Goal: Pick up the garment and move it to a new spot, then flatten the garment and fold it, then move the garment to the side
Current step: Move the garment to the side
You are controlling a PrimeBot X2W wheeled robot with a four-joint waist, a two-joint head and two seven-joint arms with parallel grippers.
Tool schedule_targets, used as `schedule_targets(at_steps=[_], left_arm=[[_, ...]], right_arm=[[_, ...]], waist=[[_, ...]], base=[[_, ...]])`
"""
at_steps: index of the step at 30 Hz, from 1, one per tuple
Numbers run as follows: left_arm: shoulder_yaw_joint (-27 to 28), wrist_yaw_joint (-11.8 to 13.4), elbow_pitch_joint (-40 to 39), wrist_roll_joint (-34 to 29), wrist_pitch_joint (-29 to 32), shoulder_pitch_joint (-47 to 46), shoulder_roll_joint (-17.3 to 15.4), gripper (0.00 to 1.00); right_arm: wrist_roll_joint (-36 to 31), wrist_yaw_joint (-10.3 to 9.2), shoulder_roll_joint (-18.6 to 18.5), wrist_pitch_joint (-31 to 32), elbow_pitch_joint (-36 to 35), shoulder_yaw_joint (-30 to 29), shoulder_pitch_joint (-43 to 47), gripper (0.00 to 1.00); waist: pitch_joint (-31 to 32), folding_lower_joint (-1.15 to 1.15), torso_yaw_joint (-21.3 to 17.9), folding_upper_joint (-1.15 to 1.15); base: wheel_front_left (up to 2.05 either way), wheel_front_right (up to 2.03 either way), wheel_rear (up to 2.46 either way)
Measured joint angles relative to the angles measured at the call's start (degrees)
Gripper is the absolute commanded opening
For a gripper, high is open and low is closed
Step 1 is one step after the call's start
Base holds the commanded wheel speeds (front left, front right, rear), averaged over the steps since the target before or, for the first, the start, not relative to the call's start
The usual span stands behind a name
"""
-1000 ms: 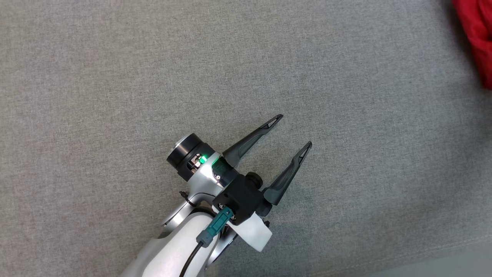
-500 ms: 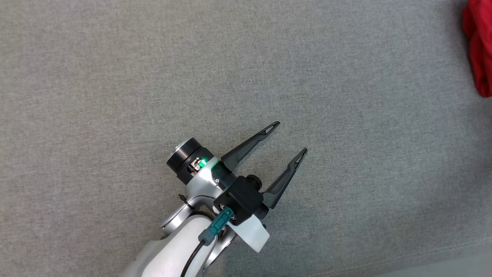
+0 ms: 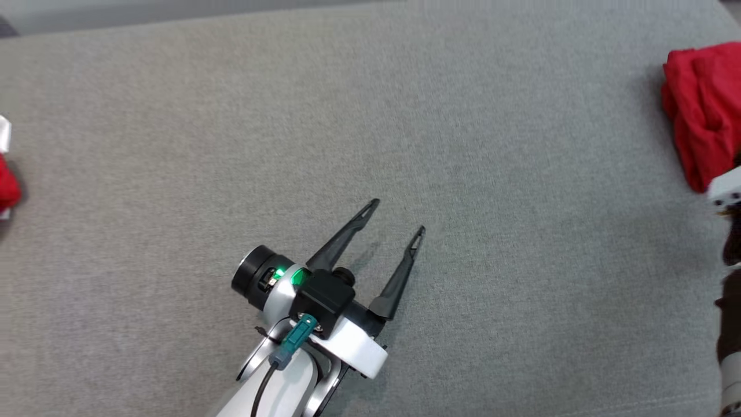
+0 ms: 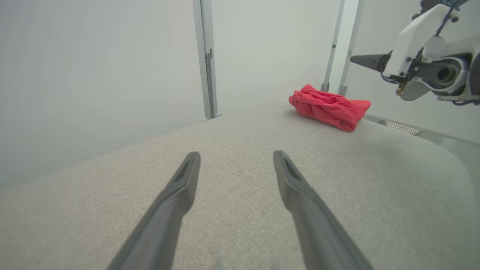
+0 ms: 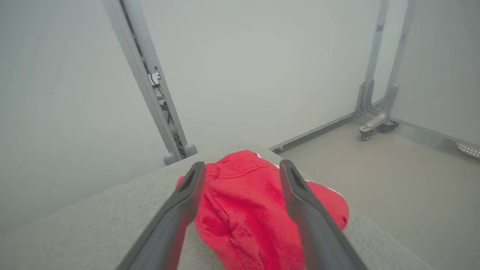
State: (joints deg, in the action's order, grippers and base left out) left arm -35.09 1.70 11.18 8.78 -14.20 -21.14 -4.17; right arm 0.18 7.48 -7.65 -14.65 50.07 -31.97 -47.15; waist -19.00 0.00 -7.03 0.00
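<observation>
While your left gripper (image 3: 397, 216) sits low over the grey surface (image 3: 173, 116), fingers spread wide and holding nothing, your right gripper (image 5: 242, 164) hangs just above the red garment (image 5: 247, 213), its fingers likewise parted and clamped on nothing. Grey posts (image 4: 205, 56) rise beyond the surface ahead of the left gripper, against a pale wall (image 4: 93, 56). Ahead and right of the right gripper, a frame foot (image 5: 375, 123) stands on the floor (image 5: 393, 180). Well off to the left gripper's left, at the surface's side, lies a red cloth (image 3: 7, 186) with a white piece beside it; you cannot tell what it is. Bare fabric lies between the left gripper and the garment, which rests well ahead of it and to its right. From there the bundled garment lies crosswise, its long axis running left to right, with the right end nearer. From the right gripper it runs lengthwise, away along the fingers, with one end under them and a seamed end pointing toward the far corner. The garment sits on the surface's corner, close to the far edge and the right edge, where the floor drops away just right of the right gripper. Around the left gripper and to the right gripper's left, you have broad open fabric.
</observation>
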Motion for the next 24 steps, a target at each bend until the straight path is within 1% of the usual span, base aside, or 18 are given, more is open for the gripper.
schedule_targets(at_steps=[3, 5, 8, 10, 13, 14, 17, 24], left_arm=[[1.22, 1.35, 0.45, 1.34, -0.03, 1.14, 0.23, 1.00], [2.03, 2.02, 0.57, 2.16, -0.04, 2.36, 0.46, 1.00], [3.64, 3.20, 0.43, 3.90, -0.19, 4.20, 0.97, 1.00], [5.20, 4.10, -0.16, 4.85, -0.21, 5.33, 1.05, 1.00], [7.77, 5.08, -1.29, 5.92, -0.21, 7.04, 1.10, 1.00], [9.69, 5.87, -1.57, 6.83, -0.21, 8.45, 1.16, 1.00], [12.67, 6.44, -2.04, 7.49, -0.21, 10.62, 1.15, 1.00], [17.92, 5.95, -3.99, 6.75, -0.21, 14.85, 1.16, 1.00]], right_arm=[[-0.09, 0.01, 1.67, 0.00, -2.64, 5.27, 2.57, 1.00], [0.71, 0.01, 2.16, 0.00, -4.26, 8.77, 4.56, 1.00], [3.88, 0.00, 2.46, 0.00, -7.20, 14.58, 7.77, 1.00], [6.80, 0.00, 2.56, 0.00, -9.48, 19.69, 10.00, 1.00], [10.12, 0.01, 2.99, 0.00, -13.86, 25.92, 13.72, 1.00], [12.02, 0.02, 3.05, 0.00, -16.71, 28.44, 16.66, 1.00], [13.88, 0.01, 2.61, 0.00, -20.47, 31.20, 21.81, 1.00], [15.41, 0.01, 2.21, 0.00, -30.14, 34.90, 31.90, 1.00]], waist=[[2.73, 0.00, 0.97, 0.00], [4.44, 0.00, 1.75, 0.00], [6.70, 0.00, 3.13, 0.00], [8.11, 0.00, 4.12, 0.00], [10.21, 0.00, 5.56, 0.00], [11.68, 0.00, 6.46, 0.00], [14.01, 0.00, 7.73, 0.00], [18.78, 0.00, 10.24, 0.00]], base=[[0.00, 0.00, 0.00], [0.00, 0.00, 0.00], [0.00, 0.00, 0.00], [0.00, 0.00, 0.00], [0.00, 0.00, 0.00], [0.00, 0.00, 0.00], [0.00, 0.00, 0.00], [0.00, 0.00, 0.00]])
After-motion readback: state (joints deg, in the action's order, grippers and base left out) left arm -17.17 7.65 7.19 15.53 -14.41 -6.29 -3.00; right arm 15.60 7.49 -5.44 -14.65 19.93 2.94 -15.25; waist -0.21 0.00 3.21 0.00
